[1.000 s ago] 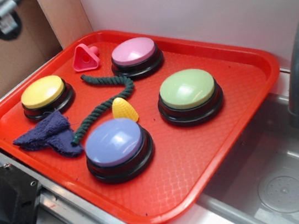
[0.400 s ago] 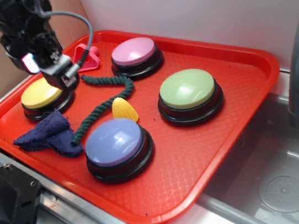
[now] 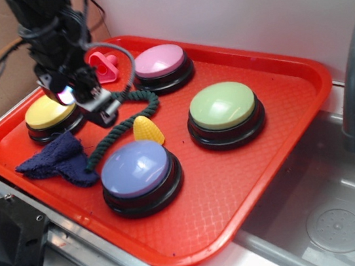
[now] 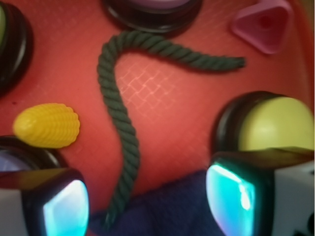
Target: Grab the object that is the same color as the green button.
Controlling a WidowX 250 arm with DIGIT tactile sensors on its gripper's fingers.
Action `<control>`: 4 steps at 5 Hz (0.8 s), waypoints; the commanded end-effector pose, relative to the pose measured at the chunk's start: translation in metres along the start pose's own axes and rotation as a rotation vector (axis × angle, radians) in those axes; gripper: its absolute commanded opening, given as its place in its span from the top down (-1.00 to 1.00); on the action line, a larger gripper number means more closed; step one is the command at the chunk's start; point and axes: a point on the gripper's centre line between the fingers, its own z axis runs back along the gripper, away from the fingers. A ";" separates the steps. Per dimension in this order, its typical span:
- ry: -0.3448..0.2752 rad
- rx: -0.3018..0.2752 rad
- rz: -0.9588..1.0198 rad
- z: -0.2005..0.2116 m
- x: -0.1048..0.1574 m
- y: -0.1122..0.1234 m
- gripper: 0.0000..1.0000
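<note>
**Operator:** Moved in from the yellow button (image 3: 51, 111), my gripper (image 3: 98, 111) now hovers over the green rope (image 4: 119, 115), fingers (image 4: 59, 206) apart.

**Observer:** Rope's position?

**Operator:** On the tray (image 3: 250, 176), running lengthwise between the fingers.

The arm reaches in from the upper left, its gripper (image 3: 100, 111) pointing down with jaws spread apart
</note>
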 end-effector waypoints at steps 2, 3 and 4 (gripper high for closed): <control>-0.001 0.062 0.001 -0.028 0.028 -0.001 -1.00; 0.011 0.053 0.003 -0.038 0.034 0.000 -1.00; 0.003 0.033 -0.009 -0.047 0.039 -0.001 -1.00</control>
